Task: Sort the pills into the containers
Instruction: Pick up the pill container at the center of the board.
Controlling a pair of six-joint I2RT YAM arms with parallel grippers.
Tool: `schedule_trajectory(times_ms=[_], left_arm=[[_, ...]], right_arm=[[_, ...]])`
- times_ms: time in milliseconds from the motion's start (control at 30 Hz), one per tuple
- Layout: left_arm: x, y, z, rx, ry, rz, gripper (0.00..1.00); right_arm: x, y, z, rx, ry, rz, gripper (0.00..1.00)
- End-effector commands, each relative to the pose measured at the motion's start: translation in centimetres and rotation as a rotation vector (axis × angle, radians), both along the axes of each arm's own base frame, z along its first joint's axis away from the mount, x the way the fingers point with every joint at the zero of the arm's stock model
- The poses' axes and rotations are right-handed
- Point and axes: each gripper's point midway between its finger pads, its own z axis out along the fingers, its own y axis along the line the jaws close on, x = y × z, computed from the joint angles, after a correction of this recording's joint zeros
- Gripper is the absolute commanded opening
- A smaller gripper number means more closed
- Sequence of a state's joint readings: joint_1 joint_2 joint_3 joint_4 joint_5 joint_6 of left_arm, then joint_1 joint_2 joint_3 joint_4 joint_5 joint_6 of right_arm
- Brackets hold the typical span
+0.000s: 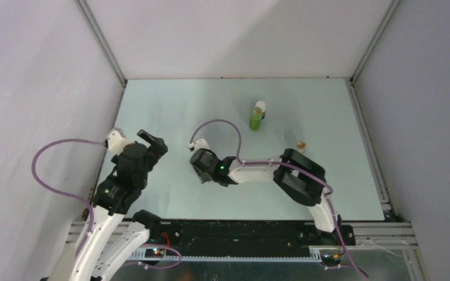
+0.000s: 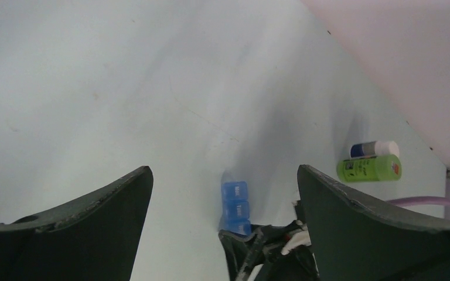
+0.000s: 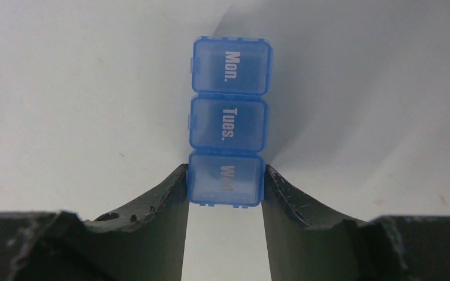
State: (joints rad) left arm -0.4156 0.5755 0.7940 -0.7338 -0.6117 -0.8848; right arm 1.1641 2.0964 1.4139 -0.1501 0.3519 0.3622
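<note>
early days by my read: right gripper clamped on the wed. cell of the blue pill organizer, its mon. and tues. lids just beyond the fingertips shut, no pills in view, green bottle untouched ahead-right of my left gripper, which is spread wide, empty.

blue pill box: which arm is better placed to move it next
Right: the right pincer grips the blue translucent plastic pill organizer at the Wed. cell. The left pincer hangs open, apart from it, holding nothing.
</note>
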Motion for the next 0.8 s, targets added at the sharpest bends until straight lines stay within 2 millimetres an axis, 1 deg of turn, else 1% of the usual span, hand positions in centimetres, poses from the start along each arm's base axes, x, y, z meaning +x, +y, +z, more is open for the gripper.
schedule_trajectory(times_ms=[0,33,67,100,133,167,200,233,267,300,333,367,400,433,467,567,667,767], left_arm=[[1.7,-3.0,-0.6,-0.086,0.007,-0.129,0.99],[2.0,-3.2,-0.8,-0.099,0.011,-0.141,0.99],[2.2,-4.0,-1.3,-0.121,0.036,-0.179,0.99],[2.5,-4.5,-1.5,-0.133,0.037,-0.201,0.99],[2.9,-5.6,-1.6,-0.161,0.036,-0.249,0.99],[3.0,-6.2,-2.0,-0.167,0.043,-0.281,0.99],[3.4,-7.7,-1.8,-0.199,0.027,-0.351,0.99],[3.7,-8.4,-2.5,-0.207,0.04,-0.387,0.99],[4.0,-10.0,-1.7,-0.244,0.004,-0.466,0.99],[3.7,-11.5,-2.5,-0.271,0.027,-0.542,0.99],[4.2,-12.3,-1.8,-0.286,-0.01,-0.582,0.98],[4.0,-13.3,-2.4,-0.309,0.011,-0.632,0.97],[4.2,-13.8,-2.0,-0.316,-0.009,-0.659,0.97],[4.2,-14.4,-2.3,-0.321,0.001,-0.684,0.97],[4.2,-14.8,-2.1,-0.316,-0.006,-0.705,0.96],[4.3,-15.3,-2.9,-0.306,0.019,-0.717,0.94],[4.4,-15.9,-3.1,-0.333,0.02,-0.729,0.91],[4.5,-16.4,-2.8,-0.374,0.003,-0.738,0.84]], right_arm=[[1.6,-1.2,5.3,0.152,-0.028,0.041,0.42],[1.7,-2.1,5.9,0.174,-0.017,0.048,0.41],[1.9,-2.1,6.8,0.207,-0.026,0.058,0.41],[1.7,-2.7,7.6,0.239,-0.013,0.078,0.42],[1.8,-2.7,9.5,0.29,-0.032,0.096,0.42],[1.5,-3.3,9.3,0.304,-0.011,0.117,0.42],[1.5,-3.4,11.0,0.347,-0.033,0.138,0.42],[1.2,-3.6,11.1,0.365,-0.027,0.166,0.43],[1.0,-3.7,12.4,0.395,-0.039,0.183,0.43],[0.8,-3.9,12.7,0.413,-0.034,0.203,0.43],[0.4,-4.0,13.4,0.436,-0.035,0.218,0.44],[0.5,-4.1,14.0,0.454,-0.041,0.22,0.44],[0.2,-4.1,14.8,0.476,-0.043,0.237,0.44],[0.1,-4.1,15.3,0.492,-0.05,0.245,0.45],[-0.3,-4.2,16.1,0.512,-0.055,0.262,0.46],[-0.5,-4.1,18.0,0.569,-0.067,0.282,0.47],[-0.7,-3.9,19.0,0.607,-0.066,0.299,0.47],[-0.7,-3.7,19.5,0.639,-0.055,0.299,0.47]])
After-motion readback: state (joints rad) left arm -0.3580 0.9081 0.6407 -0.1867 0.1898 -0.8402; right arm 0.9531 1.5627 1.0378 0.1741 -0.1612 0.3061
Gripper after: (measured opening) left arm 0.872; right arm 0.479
